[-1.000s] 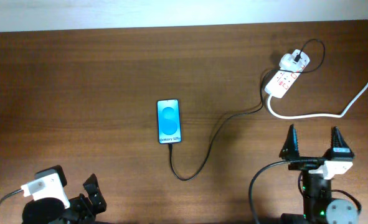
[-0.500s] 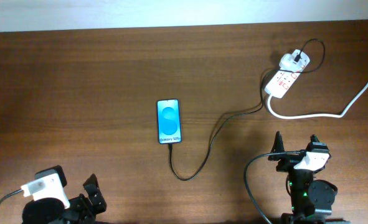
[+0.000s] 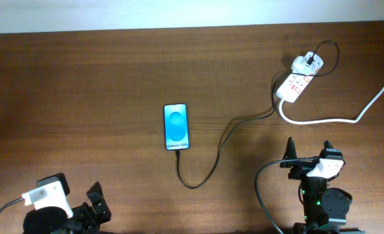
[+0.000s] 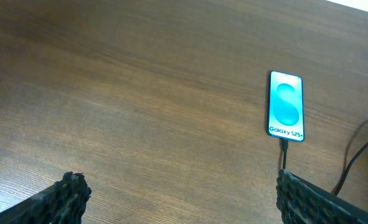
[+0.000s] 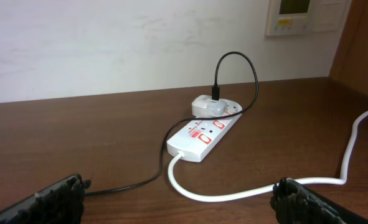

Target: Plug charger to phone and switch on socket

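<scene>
- Left gripper stands wide and empty; the phone lies ahead to its right, and the cable meets its bottom edge, seemingly plugged.
- Right gripper, wide and empty, faces the power strip ahead.
- Probable next move: a fingertip presses the red switch by the adapter.

Left side: You had open table from your left gripper up to the phone.
Phone's near end: The charger left the phone there, looped toward you and swung right, so a low sweep met cable.
Right approach: Between your right gripper and the socket lay the white cord and the charger, both flat on the wood.
Over the socket: The plug adapter stood at its far end with cable arching above; the near end seemed unobstructed.
</scene>
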Tool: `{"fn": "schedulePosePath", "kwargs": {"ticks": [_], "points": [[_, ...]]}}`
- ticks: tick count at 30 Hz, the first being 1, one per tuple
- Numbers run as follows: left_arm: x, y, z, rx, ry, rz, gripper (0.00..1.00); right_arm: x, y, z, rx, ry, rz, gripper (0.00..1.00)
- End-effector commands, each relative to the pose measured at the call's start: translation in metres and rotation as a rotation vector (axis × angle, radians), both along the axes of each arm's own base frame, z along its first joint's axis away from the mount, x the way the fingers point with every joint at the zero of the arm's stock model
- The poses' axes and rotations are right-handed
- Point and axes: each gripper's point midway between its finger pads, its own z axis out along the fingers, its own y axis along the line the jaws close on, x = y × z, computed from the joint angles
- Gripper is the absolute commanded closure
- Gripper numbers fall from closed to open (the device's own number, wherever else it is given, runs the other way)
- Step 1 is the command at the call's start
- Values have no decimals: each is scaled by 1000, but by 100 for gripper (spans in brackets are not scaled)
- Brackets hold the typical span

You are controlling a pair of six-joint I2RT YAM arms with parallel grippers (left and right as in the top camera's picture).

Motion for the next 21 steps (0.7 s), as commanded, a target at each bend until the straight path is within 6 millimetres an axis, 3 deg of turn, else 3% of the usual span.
{"fn": "schedulePosePath", "kwargs": {"ticks": [1,16,18,21], "points": [[0,2,1,15,-6,0,1,0,0,-1,12,-1,3,2],[0,2,1,15,-6,1,1,0,0,-1,12,-1,3,2],[3,12,7,50,-41,54,1,0,0,-1,12,-1,3,2],[17,23,33,78,-232,113,1,0,0,-1,12,-1,3,2]]}}
